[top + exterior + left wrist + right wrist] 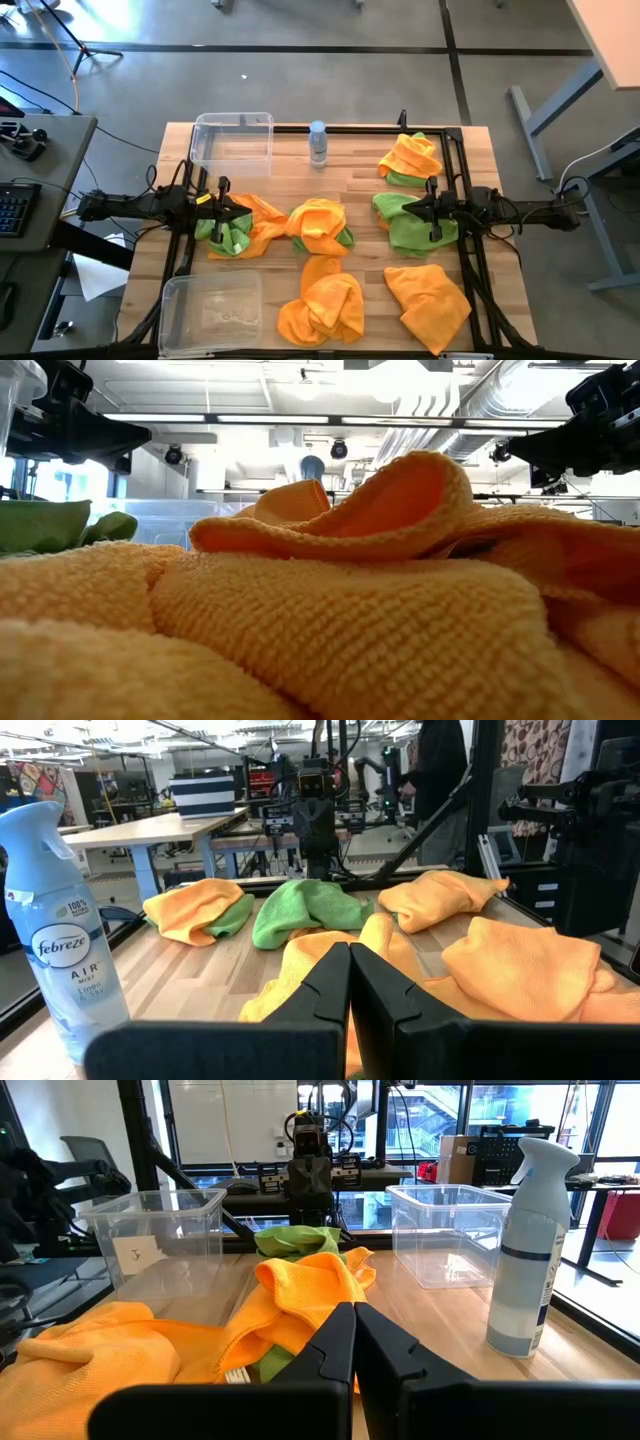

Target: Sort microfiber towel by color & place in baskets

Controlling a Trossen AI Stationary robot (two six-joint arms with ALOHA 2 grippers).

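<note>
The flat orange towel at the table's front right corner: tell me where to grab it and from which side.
Pinch the orange towel at its raised fold near the back edge, coming straight down from above. It lies spread nearly flat on the table, apart from the other cloths, so a wrinkle gives more to grip than the thin edges. The right hand is nearest.

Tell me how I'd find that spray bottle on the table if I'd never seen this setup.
Start at the far edge of the wooden table, opposite the towel piles. Right of the clear bin in that left corner stands the spray bottle, upright. It is the only tall, pale thing there; everything nearby is a flat clear bin or a soft orange or green cloth.
</note>
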